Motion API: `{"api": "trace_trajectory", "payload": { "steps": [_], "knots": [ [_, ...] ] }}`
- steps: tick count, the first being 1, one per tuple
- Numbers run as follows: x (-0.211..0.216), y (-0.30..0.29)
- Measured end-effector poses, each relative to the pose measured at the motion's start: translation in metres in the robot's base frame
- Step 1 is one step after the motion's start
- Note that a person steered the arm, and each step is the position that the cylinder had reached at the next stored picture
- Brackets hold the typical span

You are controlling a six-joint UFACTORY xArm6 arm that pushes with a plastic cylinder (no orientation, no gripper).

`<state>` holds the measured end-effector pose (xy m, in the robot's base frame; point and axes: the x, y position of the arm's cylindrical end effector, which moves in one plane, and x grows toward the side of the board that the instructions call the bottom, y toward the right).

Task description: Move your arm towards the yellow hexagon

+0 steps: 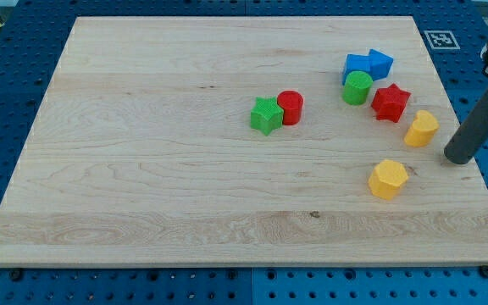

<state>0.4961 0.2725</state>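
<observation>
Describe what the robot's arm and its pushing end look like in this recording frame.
Only the arm's end shows, at the view's right edge: a straight, dark grey, matte cylindrical rod hanging from a paler grey metallic fitting that the frame cuts off. My tip is its blunt, flat, round end, with no jaws or pads. No cables, markings or sleeves are visible.

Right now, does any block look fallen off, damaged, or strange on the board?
Nothing stands out. All blocks lie on the wooden board, undamaged. The yellow hexagon sits alone near the view's right; my tip rests further right of it, not touching any block.
</observation>
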Motion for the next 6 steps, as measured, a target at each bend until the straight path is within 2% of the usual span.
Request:
{"api": "trace_trajectory", "payload": {
  "steps": [1, 3, 5, 6],
  "knots": [
    [0.035, 0.005],
    [0.036, 0.005],
    [0.088, 0.009],
    [0.094, 0.009]
  ]
}}
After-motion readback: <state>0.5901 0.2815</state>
